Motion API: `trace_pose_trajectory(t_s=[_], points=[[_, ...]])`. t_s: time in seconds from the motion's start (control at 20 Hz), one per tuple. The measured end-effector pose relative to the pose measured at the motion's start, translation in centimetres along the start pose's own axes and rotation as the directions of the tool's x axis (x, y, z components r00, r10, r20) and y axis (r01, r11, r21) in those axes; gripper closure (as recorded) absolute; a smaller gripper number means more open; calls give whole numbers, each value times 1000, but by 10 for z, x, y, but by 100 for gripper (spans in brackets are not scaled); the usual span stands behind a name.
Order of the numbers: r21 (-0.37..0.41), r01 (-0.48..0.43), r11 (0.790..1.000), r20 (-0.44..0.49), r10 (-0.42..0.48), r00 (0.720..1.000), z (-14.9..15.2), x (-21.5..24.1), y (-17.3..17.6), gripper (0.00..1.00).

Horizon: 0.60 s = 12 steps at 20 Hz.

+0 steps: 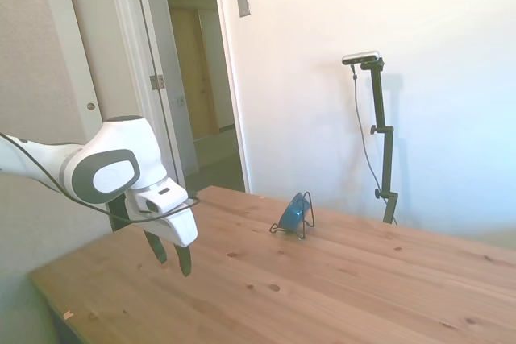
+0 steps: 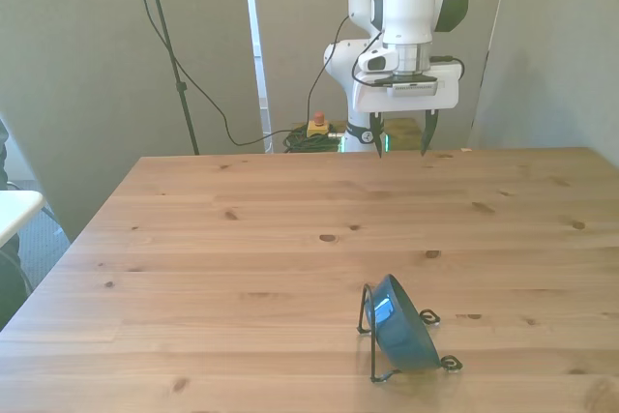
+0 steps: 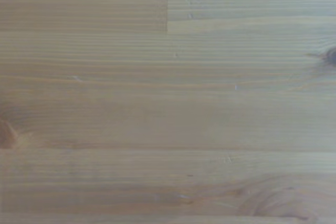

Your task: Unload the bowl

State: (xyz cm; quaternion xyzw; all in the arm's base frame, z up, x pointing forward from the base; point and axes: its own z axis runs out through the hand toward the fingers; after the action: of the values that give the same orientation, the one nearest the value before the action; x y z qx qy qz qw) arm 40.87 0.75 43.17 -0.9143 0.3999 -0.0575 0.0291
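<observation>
From the side view we see the hand [image 1: 172, 257] hanging low over the left part of the bench [image 1: 339, 296], fingers pointing down, gripping nothing. The bowl [image 1: 292, 212] stands well apart from it, further right and deeper into the picture, near the bench's far edge. It is tipped up on its rim and leans in a thin black wire stand [image 1: 306, 217]. Bare wood lies between hand and bowl.

In the front view we see the hand [image 2: 400, 134] at the far edge of the bench [image 2: 193, 268], its two fingers spread wide with open air between them. The bowl [image 2: 400, 324] sits near the bench's near edge, a little toward the front view's right of centre, almost straight out in front of the hand. It rests steeply tilted in the wire stand [image 2: 372, 340], its hollow facing the front view's right and somewhat upward, its rounded back toward the front view's left. We judge that the reach runs nearly the whole depth of the bench, and that the rim's upper edge is the likely place to take hold.

The wrist view gives us only blurred bench [image 3: 168, 98] planks; neither the bowl nor the stand appears there, which fits the hand being far from them.
</observation>
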Motion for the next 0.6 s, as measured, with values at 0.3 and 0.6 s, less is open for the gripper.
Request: trace_pose_trajectory(t_s=[0.3,0.6], points=[[85,-63,994,-102,71,992,-22,43,-19,0],[98,-167,981,-231,186,955,-22,129,-92,0]])
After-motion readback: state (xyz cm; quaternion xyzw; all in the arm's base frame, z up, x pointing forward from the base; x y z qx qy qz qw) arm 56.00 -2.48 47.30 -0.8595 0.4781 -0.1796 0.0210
